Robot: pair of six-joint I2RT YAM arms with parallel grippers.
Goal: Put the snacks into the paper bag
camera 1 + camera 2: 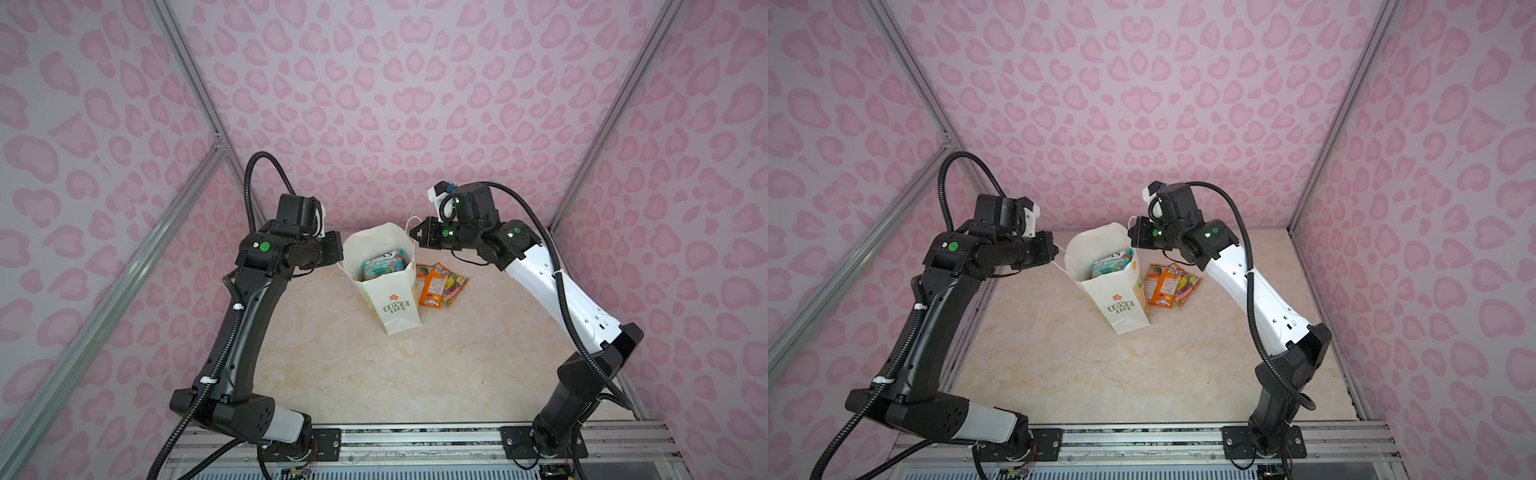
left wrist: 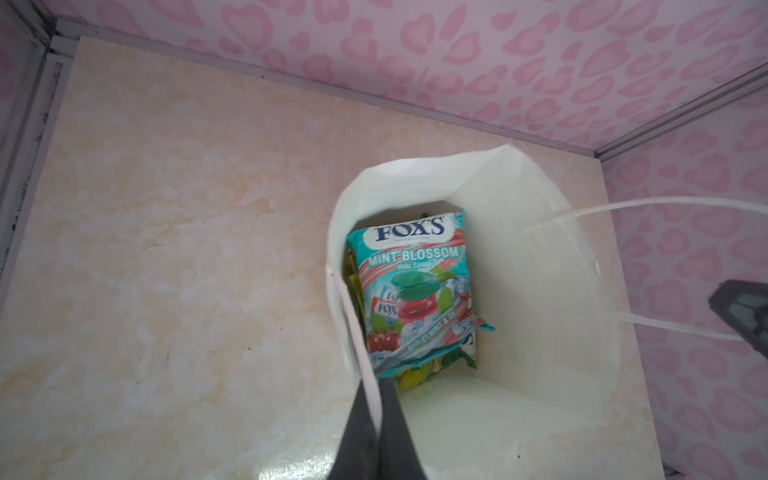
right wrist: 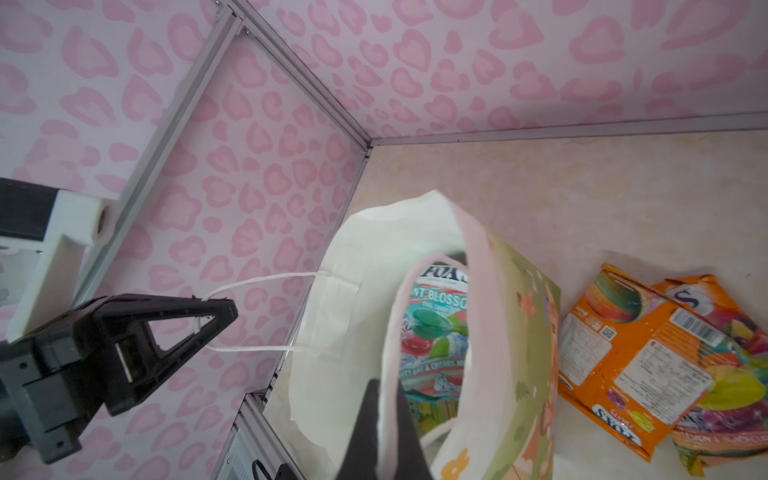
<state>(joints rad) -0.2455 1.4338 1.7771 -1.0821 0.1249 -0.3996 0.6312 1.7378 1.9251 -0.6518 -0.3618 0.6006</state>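
Left pincer (image 2: 376, 397) is clamped on the left handle (image 2: 353, 320) of the paper bag (image 1: 395, 309), its fingers pressed together with the white cord between them. Right pincer (image 3: 384, 401) is likewise closed tight on the right handle (image 3: 392, 332). Each cord stretches out from the bag's rim to its pincer, and the bag's mouth stands wide open.

The bag stands upright on the marbled surface (image 1: 374, 374), near the middle of the table, with its "LOVE LIFE" print facing the near edge. Inside it a teal pouch (image 2: 411, 291) marked "FOX'S MINT BLOSSOM" lies on top, leaning against the bag's inner wall. The green-yellow pouches (image 2: 415, 374) show partly from under it.

Two more pouches lie on the surface just beside the bag, on its side toward the right edge. An orange pouch (image 1: 434, 286), back side up, rests partly on a fruit-printed pouch (image 1: 456, 286). Neither touches a pincer.
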